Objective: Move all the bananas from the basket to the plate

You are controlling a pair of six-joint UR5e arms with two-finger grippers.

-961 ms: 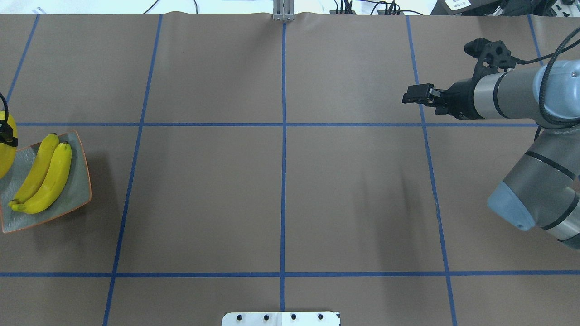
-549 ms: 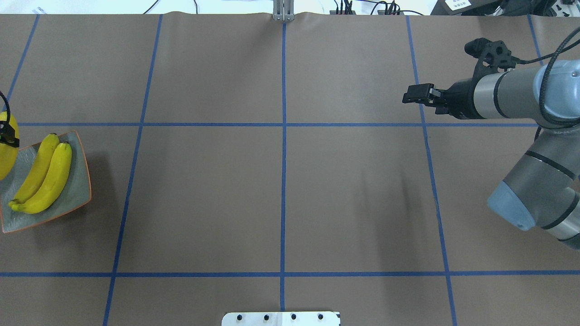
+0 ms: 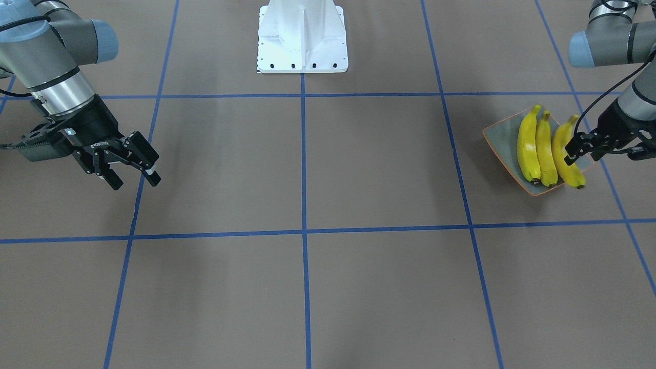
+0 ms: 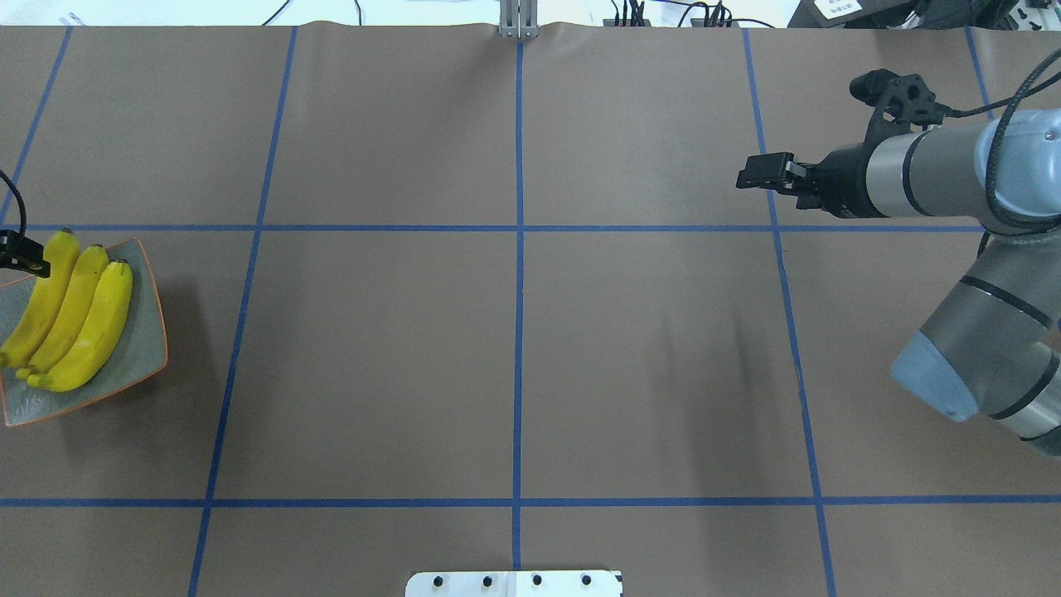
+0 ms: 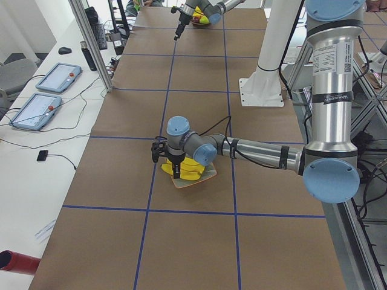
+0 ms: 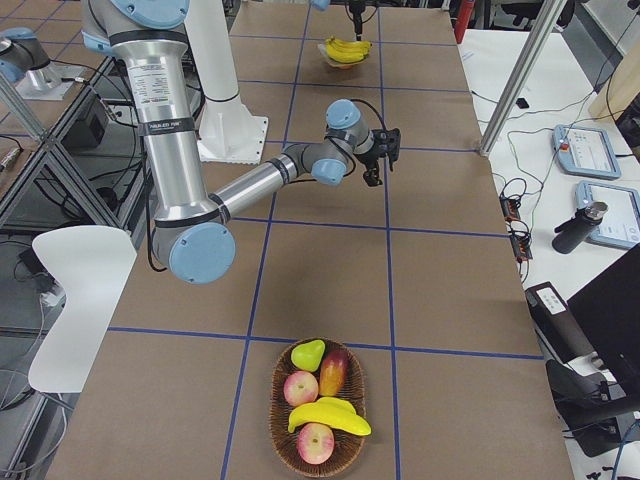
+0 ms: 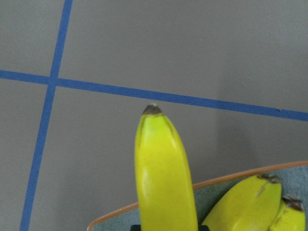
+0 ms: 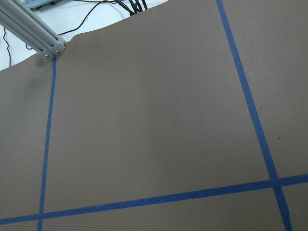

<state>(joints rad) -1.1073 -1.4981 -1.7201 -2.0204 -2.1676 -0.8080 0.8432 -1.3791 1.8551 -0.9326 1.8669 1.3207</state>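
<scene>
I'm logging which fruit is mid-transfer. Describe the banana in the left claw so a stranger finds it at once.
Go to the table's end on the robot's left, where a grey-green plate with an orange rim holds three bananas side by side. The one meant is the outermost banana, farthest from the table's centre; unlike its two neighbours, it has the left claw opening around it.

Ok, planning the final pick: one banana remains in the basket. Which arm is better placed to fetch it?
Probably the right. The right hand is open, empty and nearer the basket holding the last banana; the left hand is at the far end, opening around a third banana at the plate.
</scene>
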